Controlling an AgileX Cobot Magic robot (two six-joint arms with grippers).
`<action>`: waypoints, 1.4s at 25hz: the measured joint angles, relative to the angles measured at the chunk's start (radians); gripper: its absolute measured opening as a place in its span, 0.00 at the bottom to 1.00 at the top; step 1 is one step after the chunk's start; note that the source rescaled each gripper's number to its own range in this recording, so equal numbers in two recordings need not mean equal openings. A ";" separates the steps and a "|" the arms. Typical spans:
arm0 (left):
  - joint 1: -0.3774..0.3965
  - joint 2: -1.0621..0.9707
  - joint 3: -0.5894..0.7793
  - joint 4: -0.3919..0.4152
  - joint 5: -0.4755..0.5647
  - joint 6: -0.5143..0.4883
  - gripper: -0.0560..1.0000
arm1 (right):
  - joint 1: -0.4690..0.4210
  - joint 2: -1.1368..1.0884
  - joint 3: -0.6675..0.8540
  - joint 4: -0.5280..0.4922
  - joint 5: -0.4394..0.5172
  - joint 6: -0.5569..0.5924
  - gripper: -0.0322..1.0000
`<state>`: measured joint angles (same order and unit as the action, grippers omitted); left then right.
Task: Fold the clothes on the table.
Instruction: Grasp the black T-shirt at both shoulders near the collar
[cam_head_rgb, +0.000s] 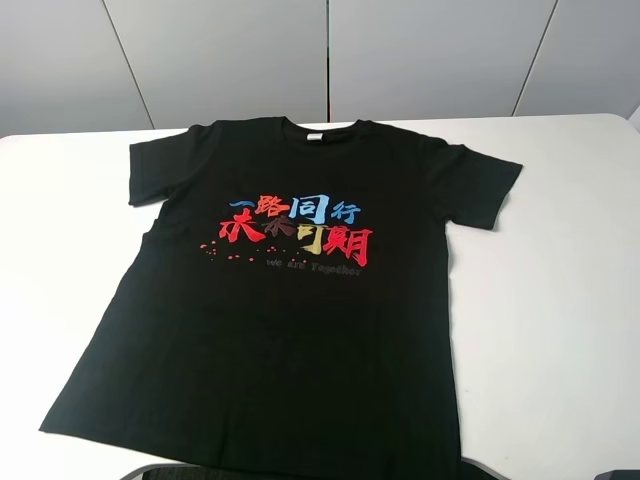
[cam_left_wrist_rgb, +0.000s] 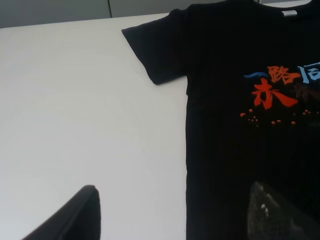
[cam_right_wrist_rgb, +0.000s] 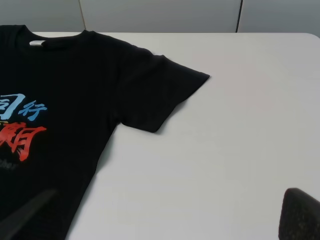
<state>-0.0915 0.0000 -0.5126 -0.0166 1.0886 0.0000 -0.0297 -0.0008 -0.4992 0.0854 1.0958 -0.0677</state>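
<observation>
across the white table (cam_head_rgb: 560, 300) the black t-shirt (cam_head_rgb: 300, 330) lies flat, print up, collar toward the far edge. my left gripper (cam_left_wrist_rgb: 180, 215) and my right gripper (cam_right_wrist_rgb: 165, 220) both gape wide, holding nothing, both held well above the table, back beyond the hem.

high cam: above hem side, looks down on whole t-shirt (cam_head_rgb: 300, 340) and table (cam_head_rgb: 560, 300) | left wrist cam: low, near, faces left-side sleeve (cam_left_wrist_rgb: 155, 50) | right wrist cam: low, near, faces right-side sleeve (cam_right_wrist_rgb: 160, 95) | shared: chest print (cam_head_rgb: 300, 228)
</observation>
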 joint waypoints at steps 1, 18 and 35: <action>0.000 0.000 0.000 0.000 0.000 0.000 0.81 | 0.004 0.000 0.000 0.000 0.000 0.000 0.93; 0.000 0.000 0.000 0.000 0.000 0.000 0.81 | 0.030 -0.002 -0.055 0.002 0.004 -0.052 0.93; 0.000 0.710 -0.292 -0.007 -0.137 0.277 0.81 | 0.111 0.857 -0.487 -0.037 0.017 -0.405 0.93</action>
<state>-0.0915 0.7096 -0.8048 -0.0241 0.9514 0.2768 0.0814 0.8565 -0.9858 0.0483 1.1128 -0.4728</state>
